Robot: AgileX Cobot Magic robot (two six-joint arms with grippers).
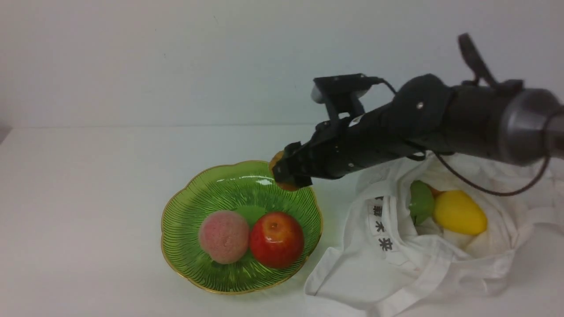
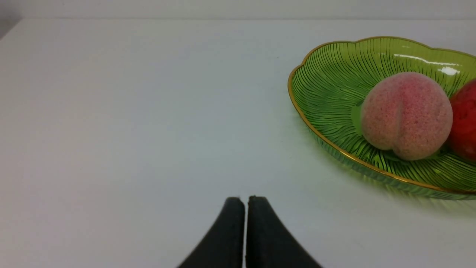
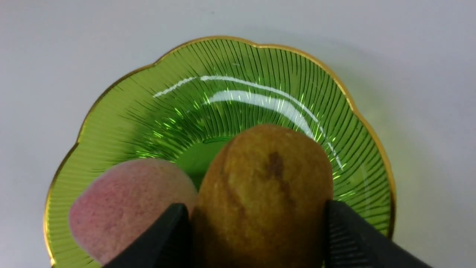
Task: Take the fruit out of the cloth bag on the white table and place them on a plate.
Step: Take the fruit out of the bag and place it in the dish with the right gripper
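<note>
My right gripper [image 1: 282, 172] is shut on the brown kiwi-like fruit [image 3: 262, 193] and holds it above the far right rim of the green plate [image 1: 189, 207]. The kiwi's orange-brown edge shows past the gripper in the front view [image 1: 276, 159]. A pink peach [image 1: 224, 236] and a red apple [image 1: 276, 239] lie in the plate. The white cloth bag [image 1: 396, 264] lies open to the right, with the yellow lemon-shaped fruit [image 1: 459, 212] and a green fruit [image 1: 421, 201] inside. My left gripper [image 2: 245, 203] is shut and empty over the white table [image 2: 130, 111], left of the plate [image 2: 327, 85].
A pale wall stands behind the table. The bag's straps [image 1: 352, 304] trail toward the front edge, right of the plate. An orange bit [image 1: 435, 191] shows behind the lemon-shaped fruit in the bag.
</note>
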